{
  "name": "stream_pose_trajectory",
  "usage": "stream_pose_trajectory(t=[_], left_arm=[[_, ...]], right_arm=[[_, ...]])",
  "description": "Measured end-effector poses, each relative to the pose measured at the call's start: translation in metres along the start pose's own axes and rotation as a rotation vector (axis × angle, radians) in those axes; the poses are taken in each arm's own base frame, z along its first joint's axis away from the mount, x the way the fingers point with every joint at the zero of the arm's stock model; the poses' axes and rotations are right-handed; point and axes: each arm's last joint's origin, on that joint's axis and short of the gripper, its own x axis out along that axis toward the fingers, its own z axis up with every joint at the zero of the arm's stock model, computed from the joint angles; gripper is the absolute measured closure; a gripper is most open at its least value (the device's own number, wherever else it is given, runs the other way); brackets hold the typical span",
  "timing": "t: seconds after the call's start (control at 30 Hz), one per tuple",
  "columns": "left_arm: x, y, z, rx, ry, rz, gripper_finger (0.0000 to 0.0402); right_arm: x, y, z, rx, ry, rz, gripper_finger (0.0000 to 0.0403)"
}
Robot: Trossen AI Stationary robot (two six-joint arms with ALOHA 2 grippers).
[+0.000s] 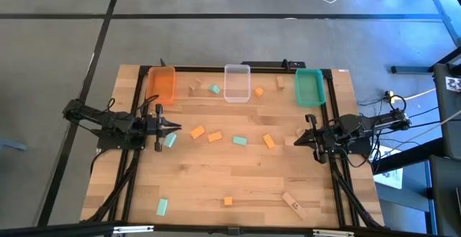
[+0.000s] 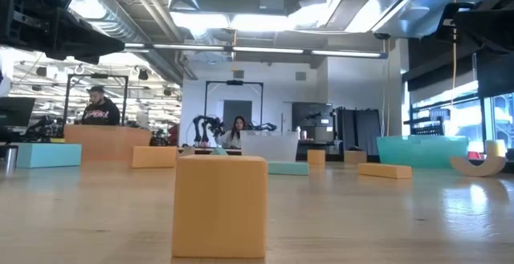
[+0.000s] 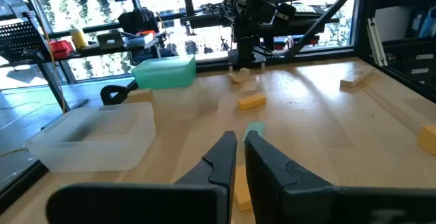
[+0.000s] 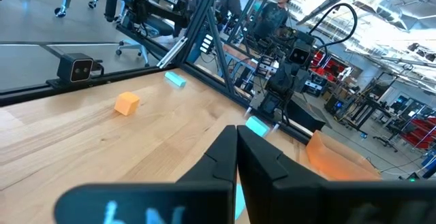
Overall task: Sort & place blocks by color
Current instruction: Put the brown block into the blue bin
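Observation:
Small orange, mint and light wood blocks lie scattered flat on the table. In the high view, orange blocks (image 1: 197,132) (image 1: 215,136) and a mint block (image 1: 171,141) lie just past my left gripper (image 1: 175,127), which hovers shut at the table's left side, touching nothing. In its wrist view (image 3: 240,141) an orange block (image 3: 242,193) and a mint block (image 3: 255,129) show beyond the fingers. My right gripper (image 1: 300,137) (image 4: 236,137) waits shut at the right side, near an orange block (image 1: 269,141). One block (image 2: 221,204) fills the low view's foreground.
Along the far edge stand an orange bin (image 1: 162,84), a clear bin (image 1: 237,83) and a teal bin (image 1: 309,87). More blocks lie between the bins and near the table's near edge (image 1: 228,201) (image 1: 163,207) (image 1: 293,203). People sit in the room beyond the table.

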Motion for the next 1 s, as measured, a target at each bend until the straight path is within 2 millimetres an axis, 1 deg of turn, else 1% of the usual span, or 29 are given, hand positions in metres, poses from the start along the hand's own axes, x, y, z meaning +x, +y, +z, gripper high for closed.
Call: stream_pose_trajectory(t=[0.07,0.23,0.27,0.4,0.53,0.6,0.67,0.77,0.87,1.0], left_arm=[[0.0,0.0,0.0,0.0,0.0,0.0,0.0376],[0.0,0.0,0.0,0.0,0.0,0.0,0.0376],[0.0,0.0,0.0,0.0,0.0,0.0,0.0376],[0.0,0.0,0.0,0.0,0.0,0.0,0.0376],[0.0,0.0,0.0,0.0,0.0,0.0,0.0376],[0.0,0.0,0.0,0.0,0.0,0.0,0.0376],[0.0,0.0,0.0,0.0,0.0,0.0,0.0376],[0.0,0.0,0.0,0.0,0.0,0.0,0.0376],[0.0,0.0,0.0,0.0,0.0,0.0,0.0376],[0.0,0.001,0.0,0.116,0.004,0.027,0.0376]], right_arm=[[0.0,0.0,0.0,0.032,0.0,0.0,0.0389],[0.0,0.0,0.0,0.358,-0.001,0.0,0.0389],[0.0,0.0,0.0,0.4,-0.001,0.0,0.0389],[0.0,0.0,0.0,0.467,-0.006,-0.002,0.039],[0.0,0.0,0.001,0.471,-0.007,-0.004,0.0399],[0.0,-0.001,0.0,0.491,0.002,-0.037,0.04],[-0.001,-0.004,0.0,0.553,0.023,-0.107,0.0401],[-0.004,-0.011,0.009,0.631,0.072,-0.19,0.0401],[-0.009,-0.02,0.023,0.717,0.143,-0.253,0.0402],[-0.012,-0.036,0.05,0.754,0.235,-0.326,0.0402]])
